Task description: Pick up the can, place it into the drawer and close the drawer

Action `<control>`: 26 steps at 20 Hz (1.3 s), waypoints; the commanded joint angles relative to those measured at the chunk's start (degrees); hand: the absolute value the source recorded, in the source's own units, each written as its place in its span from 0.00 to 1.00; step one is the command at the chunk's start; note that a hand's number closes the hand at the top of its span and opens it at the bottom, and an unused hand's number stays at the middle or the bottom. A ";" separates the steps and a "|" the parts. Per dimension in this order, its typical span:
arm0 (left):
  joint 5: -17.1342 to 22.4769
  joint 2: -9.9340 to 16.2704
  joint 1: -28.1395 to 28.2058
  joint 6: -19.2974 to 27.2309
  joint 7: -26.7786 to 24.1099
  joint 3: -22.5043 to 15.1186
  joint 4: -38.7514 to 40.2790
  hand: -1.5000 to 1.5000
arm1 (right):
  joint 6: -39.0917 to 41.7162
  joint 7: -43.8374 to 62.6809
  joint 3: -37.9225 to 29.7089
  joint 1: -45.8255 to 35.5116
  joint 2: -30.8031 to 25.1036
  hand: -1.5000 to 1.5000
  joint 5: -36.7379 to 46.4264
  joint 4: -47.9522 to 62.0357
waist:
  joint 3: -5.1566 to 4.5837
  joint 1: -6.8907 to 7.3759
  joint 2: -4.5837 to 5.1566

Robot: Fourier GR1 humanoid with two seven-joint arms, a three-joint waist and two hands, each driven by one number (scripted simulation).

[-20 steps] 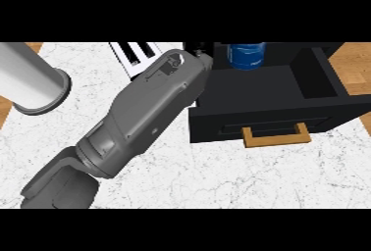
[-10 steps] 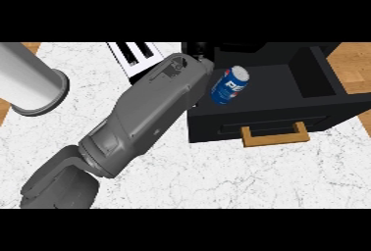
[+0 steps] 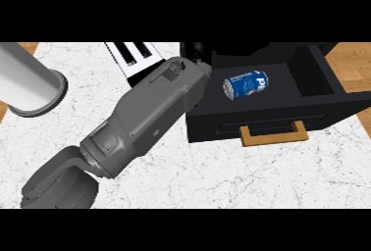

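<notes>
We see the can (image 3: 245,85) lying on its side inside the open drawer (image 3: 319,78), toward the drawer's left half, blue label up, silver end facing lower left. Half a sec ago it was tilted inside the drawer, near its left side; a sec ago it stood upright at the drawer's back, near the top of the view. So it has tipped over and come to rest on the drawer floor, w/ nothing touching it. We judge the "place" step done.

One grey forearm (image 3: 145,122) runs diagonally from below-left of the drawer up to the drawer's back-left corner. Which arm it is, we can't say for sure from this view. Its hand is hidden behind the drawer wall and the forearm itself, so we can't tell if the fingers are spread or curled. The arm has barely shifted over the last sec. No other hand shows.

The drawer is pulled well out; its wooden handle (image 3: 274,136) sits on the front face, clear of the arm. What's left, in our view: get a hand to the drawer front and push it shut. Left of the drawer we also see a toaster (image 3: 134,58) and, farther left, a grey cylinder (image 3: 29,83).
</notes>
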 commanded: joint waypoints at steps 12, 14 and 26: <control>4.94 0.00 -0.51 -0.84 -7.91 0.62 -0.72 0.00 | 3.98 -9.90 2.22 -7.73 -5.05 0.00 18.74 -8.61 | -0.06 1.66 0.13; 5.05 0.00 -0.62 -0.35 -7.77 -0.34 -1.95 0.00 | 3.42 -9.93 5.74 -8.92 -3.69 0.00 23.76 -9.60 | -0.07 2.57 -0.16; 6.74 0.00 -0.98 0.76 -6.60 0.59 -2.67 0.00 | -1.75 -15.39 24.07 -21.61 -5.52 0.00 58.20 1.12 | -0.10 5.49 -0.44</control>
